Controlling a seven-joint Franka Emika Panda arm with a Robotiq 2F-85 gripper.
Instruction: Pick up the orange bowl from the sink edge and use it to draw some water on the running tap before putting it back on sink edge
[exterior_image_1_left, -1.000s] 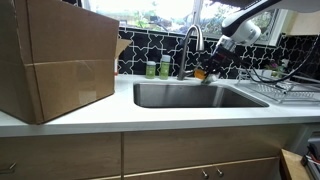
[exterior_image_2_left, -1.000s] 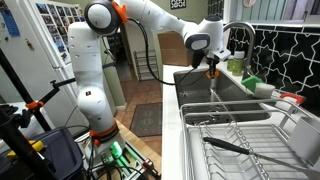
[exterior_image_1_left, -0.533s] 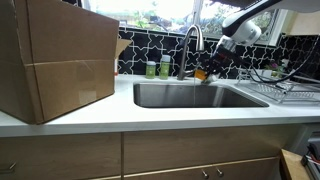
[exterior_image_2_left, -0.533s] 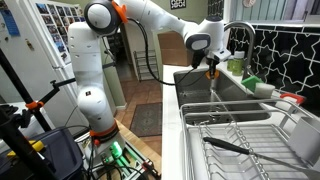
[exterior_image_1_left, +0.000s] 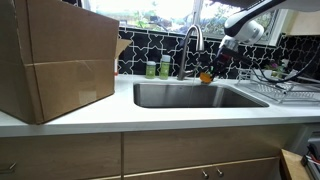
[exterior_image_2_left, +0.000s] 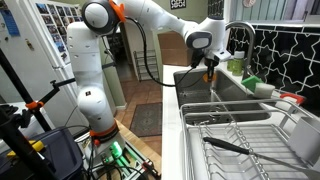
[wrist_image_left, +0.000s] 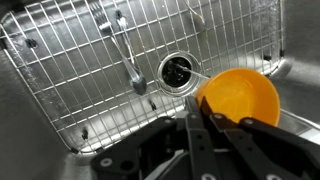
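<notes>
Orange bowl (wrist_image_left: 240, 95) held over the sink (exterior_image_1_left: 190, 96) by my gripper (wrist_image_left: 203, 112).

In the wrist view, I am seeing the two dark fingers (wrist_image_left: 192, 135) clamping the bowl's near rim, so the pincer is gripping the bowl. The bowl is hanging above the wire grid (wrist_image_left: 70, 70) on the basin floor, just beside the round drain (wrist_image_left: 176, 71). In an exterior view the bowl (exterior_image_1_left: 206, 76) is hovering off the counter (exterior_image_1_left: 150, 112), close to the tap (exterior_image_1_left: 192, 38). Two green bottles (exterior_image_1_left: 157, 69) are standing behind the sink, a large box (exterior_image_1_left: 55, 60) is sitting at one end, and a rack (exterior_image_1_left: 285, 90) at the other.
</notes>
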